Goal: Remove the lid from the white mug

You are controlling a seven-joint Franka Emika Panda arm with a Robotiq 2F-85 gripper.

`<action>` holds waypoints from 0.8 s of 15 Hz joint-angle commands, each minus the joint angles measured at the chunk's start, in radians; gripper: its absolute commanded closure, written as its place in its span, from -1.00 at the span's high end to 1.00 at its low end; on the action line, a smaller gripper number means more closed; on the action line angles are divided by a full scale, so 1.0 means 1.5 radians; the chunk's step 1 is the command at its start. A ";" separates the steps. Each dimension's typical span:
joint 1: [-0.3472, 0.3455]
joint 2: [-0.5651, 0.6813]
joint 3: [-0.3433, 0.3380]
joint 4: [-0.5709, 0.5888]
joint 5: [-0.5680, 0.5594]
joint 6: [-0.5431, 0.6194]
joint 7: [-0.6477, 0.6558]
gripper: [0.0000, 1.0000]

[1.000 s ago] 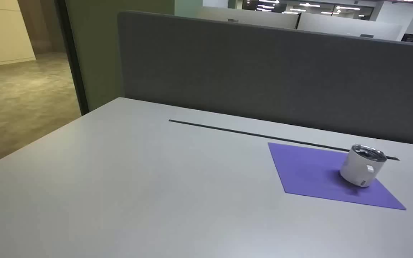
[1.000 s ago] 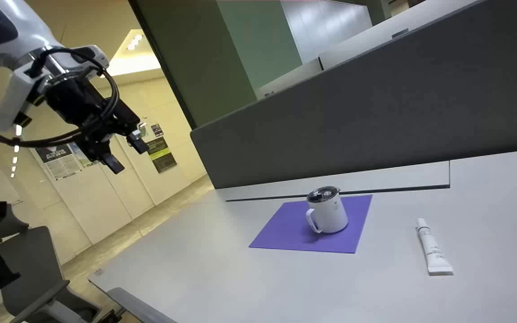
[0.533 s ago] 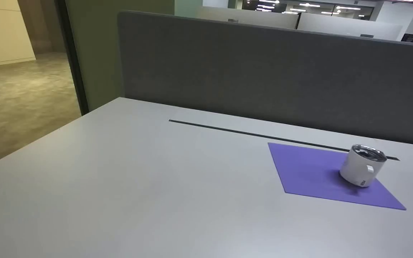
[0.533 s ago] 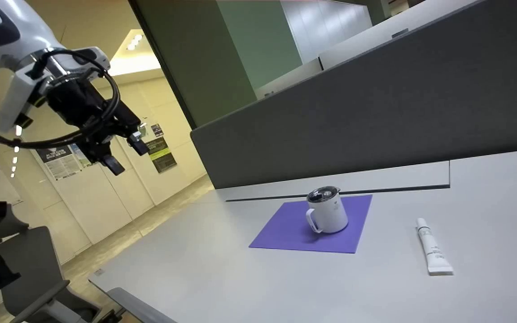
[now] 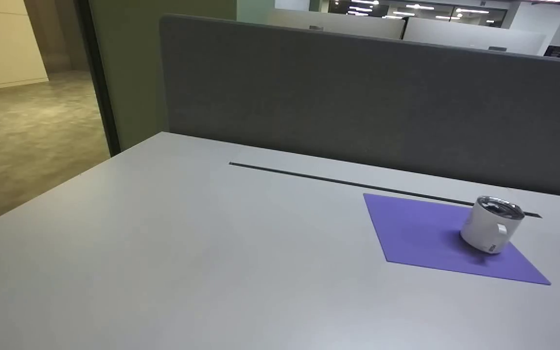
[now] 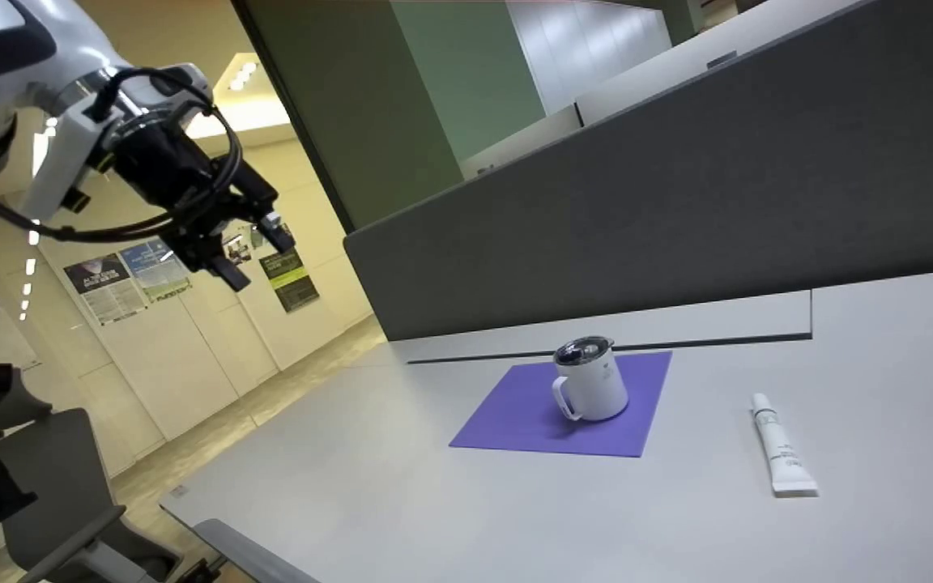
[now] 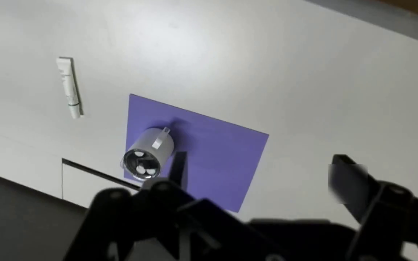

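Observation:
The white mug stands upright on the purple mat. It shows in both exterior views, also here, and in the wrist view. The dark, shiny round lid sits in the mug's mouth; it also shows in the wrist view. My gripper is open and empty, high above the table and well away from the mug in an exterior view. In the wrist view my gripper's fingers are wide apart, with mat and table seen between them and the mug beyond the left finger.
A white tube lies on the white table beside the mat; it also shows in the wrist view. A tall dark grey partition runs along the table's edge behind the mat. A dark slot lies between mat and partition.
The arm and open gripper have moved right and slightly up in an exterior view, mostly in the last half second. The mug, lid, mat and tube have not moved.

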 commanded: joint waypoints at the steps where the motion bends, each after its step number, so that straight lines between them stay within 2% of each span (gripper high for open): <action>1: -0.033 0.155 -0.042 0.096 -0.037 0.079 -0.037 1.00; 2: -0.046 0.191 -0.046 0.118 -0.049 0.101 -0.042 0.50; 3: -0.055 0.228 -0.051 0.143 -0.057 0.119 -0.044 0.48; 4: -0.061 0.268 -0.057 0.171 -0.060 0.130 -0.047 0.37; 8: -0.077 0.430 -0.071 0.298 -0.069 0.163 -0.068 -0.23; 12: -0.079 0.545 -0.087 0.409 -0.051 0.156 -0.090 -0.79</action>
